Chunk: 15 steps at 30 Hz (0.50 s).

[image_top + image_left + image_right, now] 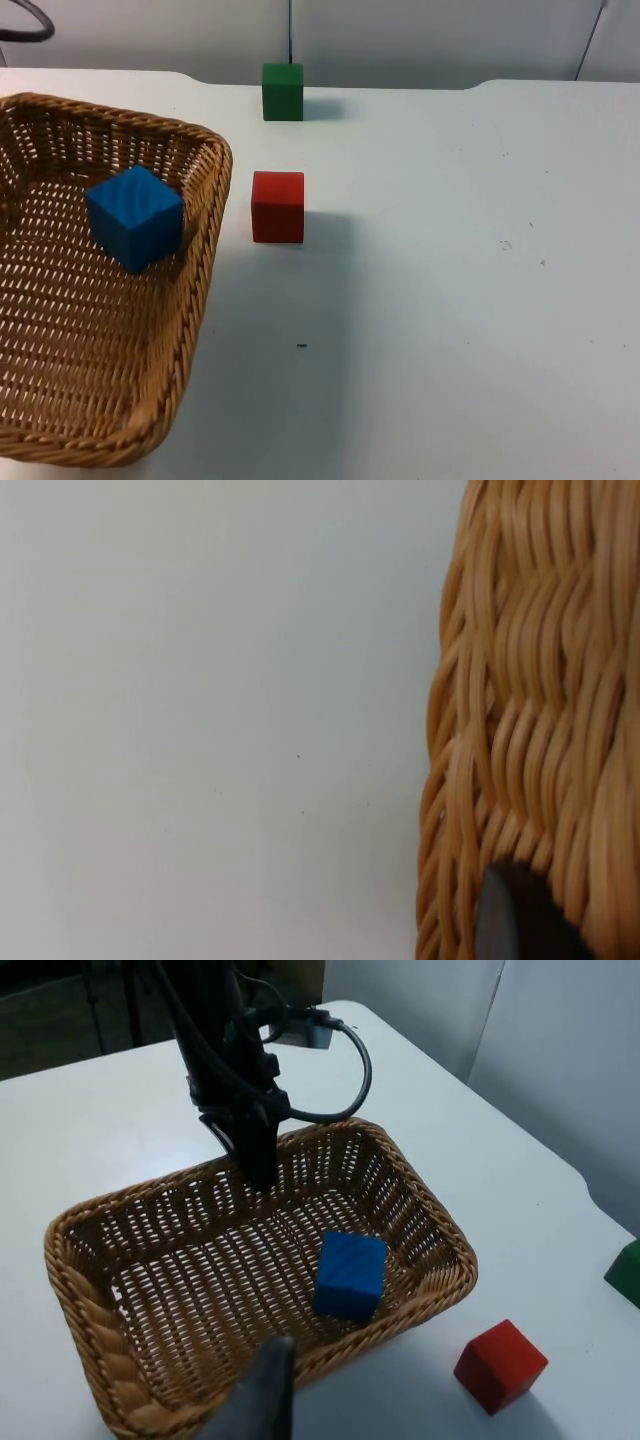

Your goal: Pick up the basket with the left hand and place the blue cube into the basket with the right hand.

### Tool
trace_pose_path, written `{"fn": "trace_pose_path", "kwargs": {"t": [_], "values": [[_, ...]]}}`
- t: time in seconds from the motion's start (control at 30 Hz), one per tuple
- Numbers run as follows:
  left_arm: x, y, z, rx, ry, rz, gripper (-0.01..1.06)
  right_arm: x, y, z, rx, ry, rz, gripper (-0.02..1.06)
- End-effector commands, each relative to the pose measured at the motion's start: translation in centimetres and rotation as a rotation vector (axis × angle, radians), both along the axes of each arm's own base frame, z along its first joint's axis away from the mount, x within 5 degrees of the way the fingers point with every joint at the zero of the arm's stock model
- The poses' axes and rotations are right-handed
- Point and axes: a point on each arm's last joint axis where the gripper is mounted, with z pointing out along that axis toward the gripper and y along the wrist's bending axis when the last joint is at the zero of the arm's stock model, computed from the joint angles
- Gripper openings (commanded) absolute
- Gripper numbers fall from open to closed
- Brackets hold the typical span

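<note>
At the left of the top view I see the basket (190,330), long axis running up-frame, blue cube (135,217) inside, corner toward me. Left gripper (258,1165) seems clamped on its left rim; right gripper's (255,1400) fingers I cannot tell. Red cube (278,206) sits beside.

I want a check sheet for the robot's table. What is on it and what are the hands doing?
Surface: white table, a few small dark specks.
Job's things: blue cube lies inside the basket, near its wall.
Clutter: red cube beside the basket, apart from it; green cube further back by the wall.
Grippers: left gripper grips the basket's left rim; right gripper hovers high, away from the basket, holding nothing.
Cables: left out, robot's own.
Surroundings: grey wall behind the table.
</note>
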Motion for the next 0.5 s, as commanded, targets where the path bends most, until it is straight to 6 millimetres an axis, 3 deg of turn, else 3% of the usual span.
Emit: {"fn": "trace_pose_path", "kwargs": {"t": [0.0,0.47], "values": [[0.4,-0.2,-0.8,-0.023,0.011,0.001,0.0,-0.8,-0.8,0.4,0.01,0.005,0.002,1.04],[0.9,0.3,-4.4,0.017,0.08,-0.009,0.0,-3.8,-4.1,2.8,0.08,-0.074,0.007,1.04]]}}
